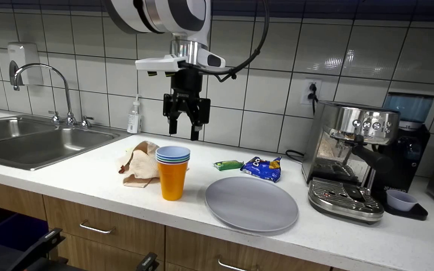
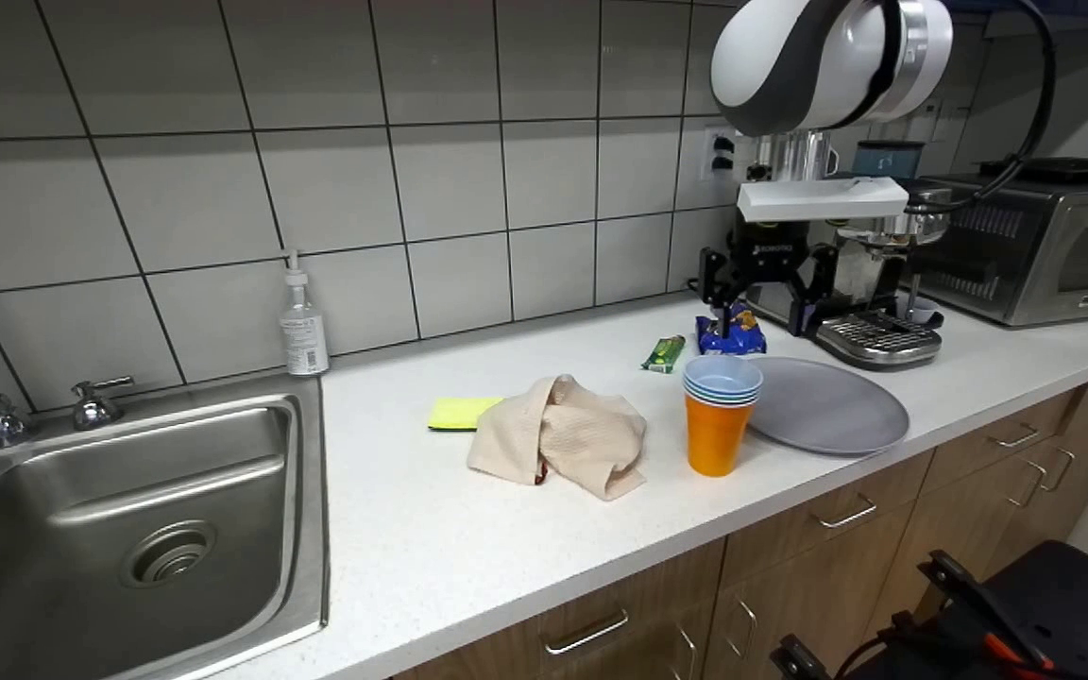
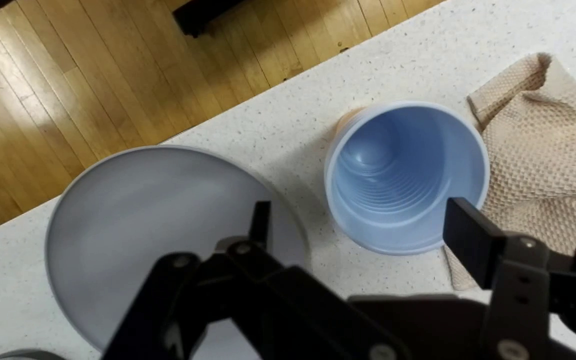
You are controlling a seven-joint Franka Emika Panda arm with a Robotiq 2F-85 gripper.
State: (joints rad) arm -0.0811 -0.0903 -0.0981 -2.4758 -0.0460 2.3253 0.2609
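My gripper (image 1: 184,131) is open and empty, pointing down above the counter; it also shows in an exterior view (image 2: 759,323) and in the wrist view (image 3: 359,215). Nearest below it is an upright stack of cups (image 1: 172,180), pale blue at the top and orange at the bottom. The fingers do not touch the stack. A grey round plate (image 1: 252,205) lies flat beside the cups, partly behind one finger in the wrist view (image 3: 158,210). A crumpled beige cloth (image 2: 591,434) lies on the cups' other side. A green packet (image 1: 228,165) and a blue packet (image 1: 262,168) lie behind the plate.
A yellow sponge (image 2: 459,413) lies by the cloth. A steel sink (image 2: 308,529) with a faucet (image 1: 66,90) and a soap bottle (image 2: 303,326) stand at one end. A coffee machine (image 1: 347,150), small cup (image 1: 401,199) and toaster oven (image 2: 1054,246) stand at the other. A tiled wall is behind.
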